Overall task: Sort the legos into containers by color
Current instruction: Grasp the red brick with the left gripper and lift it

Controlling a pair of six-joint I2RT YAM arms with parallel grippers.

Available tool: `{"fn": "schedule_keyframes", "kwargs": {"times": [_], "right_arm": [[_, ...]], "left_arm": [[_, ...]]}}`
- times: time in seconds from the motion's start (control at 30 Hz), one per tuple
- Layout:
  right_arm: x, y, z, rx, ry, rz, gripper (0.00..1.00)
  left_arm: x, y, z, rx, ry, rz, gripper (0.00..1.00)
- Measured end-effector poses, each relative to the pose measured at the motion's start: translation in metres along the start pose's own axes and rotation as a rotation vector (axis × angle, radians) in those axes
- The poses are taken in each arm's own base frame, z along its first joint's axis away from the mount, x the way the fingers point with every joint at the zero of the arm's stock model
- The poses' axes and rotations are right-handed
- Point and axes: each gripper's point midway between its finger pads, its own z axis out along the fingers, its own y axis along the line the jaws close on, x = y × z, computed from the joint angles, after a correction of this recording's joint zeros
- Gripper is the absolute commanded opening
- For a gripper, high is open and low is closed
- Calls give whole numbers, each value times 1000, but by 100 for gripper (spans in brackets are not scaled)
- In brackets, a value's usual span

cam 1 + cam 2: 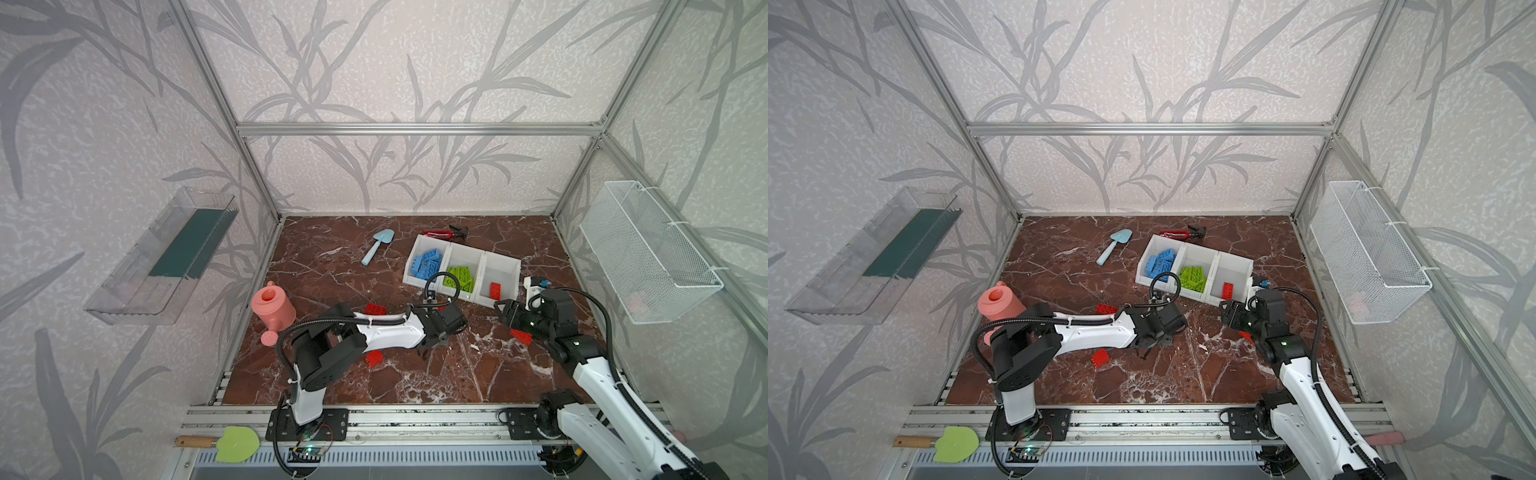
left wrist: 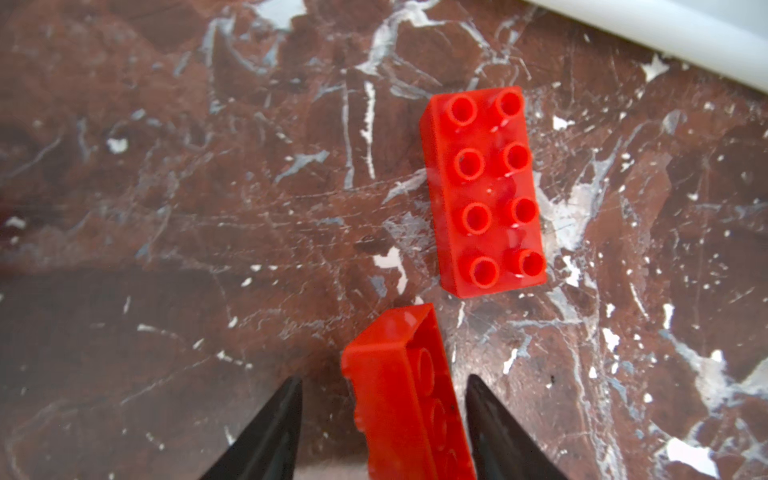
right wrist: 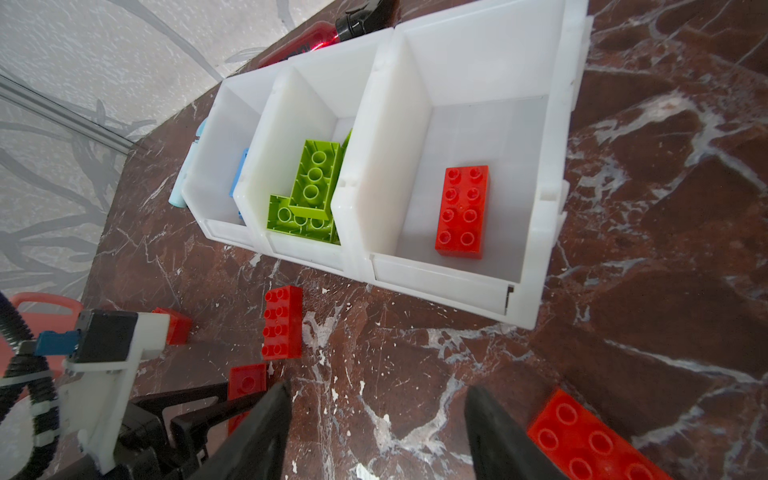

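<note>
The left gripper (image 2: 383, 379) is down at the marble tabletop (image 2: 166, 174), its two black fingers (image 2: 270, 436) on either side of a red brick (image 2: 399, 399) that lies tipped on its long edge with the hollow underside showing. A clear gap shows on at least one side, so the jaws stand apart around the brick and do not yet clamp it. That straddle looks like the set-up for a pinch across the narrow width, the surest hold on a piece lying on edge. Just beyond it a second red brick (image 2: 484, 191) sits studs up, close in front of the row of three white bins (image 3: 557, 166). The right gripper (image 3: 378, 387) hovers low near the end bin, parted, with bare table between its tips and nothing held. It is probably keeping clear, or is placed for the loose red brick (image 3: 590, 440) just beside it. The sorting looks well along: blue bricks (image 1: 428, 262) fill one end bin, lime green bricks (image 3: 311, 187) fill the middle, and a single red brick (image 3: 463, 210) lies flat in the other end bin. Only red ones lie loose, scattered between the arms and the bins in both top views. The bricks are glossy, chunky plastic, and the long ones have eight round studs in two rows.
</note>
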Motion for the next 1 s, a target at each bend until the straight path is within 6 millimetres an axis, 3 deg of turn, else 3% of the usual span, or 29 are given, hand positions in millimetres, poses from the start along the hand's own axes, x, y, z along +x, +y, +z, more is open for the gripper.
{"fn": "schedule_keyframes", "kwargs": {"times": [0.1, 0.37, 0.6, 0.83, 1.0], "right_arm": [[1, -1, 1, 0, 0, 0, 67], [2, -1, 2, -1, 0, -1, 67], [2, -1, 1, -3, -2, -2, 67], [4, 0, 0, -16, -5, 0, 67], [5, 5, -8, -48, -33, -8, 67]], "left_arm": [[-1, -4, 3, 1, 3, 12, 71], [0, -10, 4, 16, 18, 27, 42], [1, -11, 4, 21, 25, 32, 31], [2, -13, 2, 29, 32, 62, 26], [-9, -20, -14, 73, 9, 94, 26]]}}
